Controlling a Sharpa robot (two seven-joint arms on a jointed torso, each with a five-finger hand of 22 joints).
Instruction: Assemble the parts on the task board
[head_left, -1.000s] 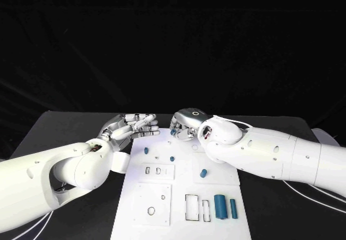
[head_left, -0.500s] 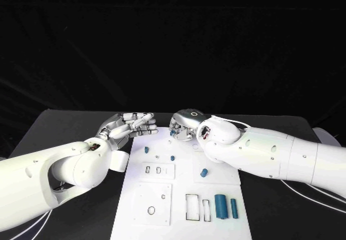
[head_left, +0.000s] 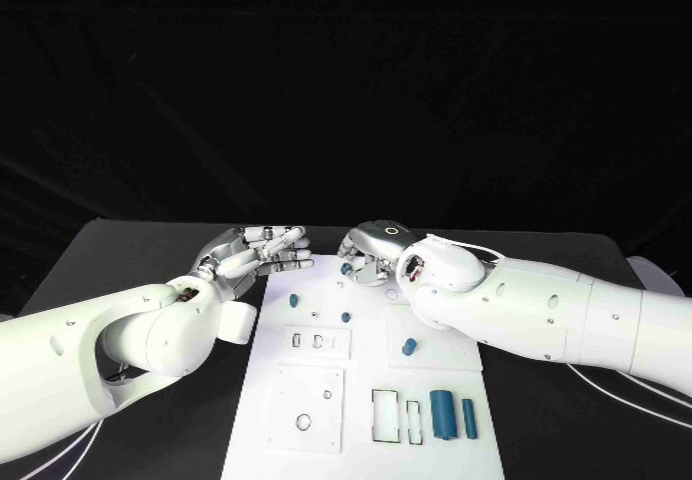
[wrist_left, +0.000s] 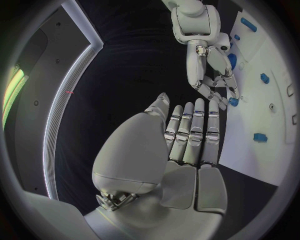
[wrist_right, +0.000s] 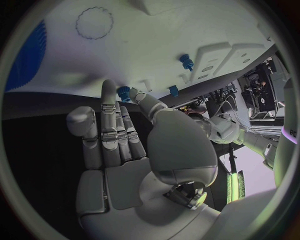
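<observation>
Two hands met over the far end of the task board (head_left: 361, 400) in the head view. The left hand (head_left: 260, 255) hovered at the board's far left corner, fingers (head_left: 289, 243) apart and holding nothing. The right hand (head_left: 378, 252) reached down at the far edge, letting go of a small blue part (head_left: 348, 268) at its fingertips. Other blue parts lay along the white board, with two blue cylinders (head_left: 450, 414) near the robot's end.

From the left wrist, the left hand (wrist_left: 187, 145) showed a flat, bare palm, and the right hand (wrist_left: 215, 82) beyond it was releasing the blue part (wrist_left: 233, 102) on the board (wrist_left: 262, 130).

From the right wrist, the right hand (wrist_right: 119, 150) had a blue part (wrist_right: 124, 92) at its fingertips, against the board (wrist_right: 156, 45).
</observation>
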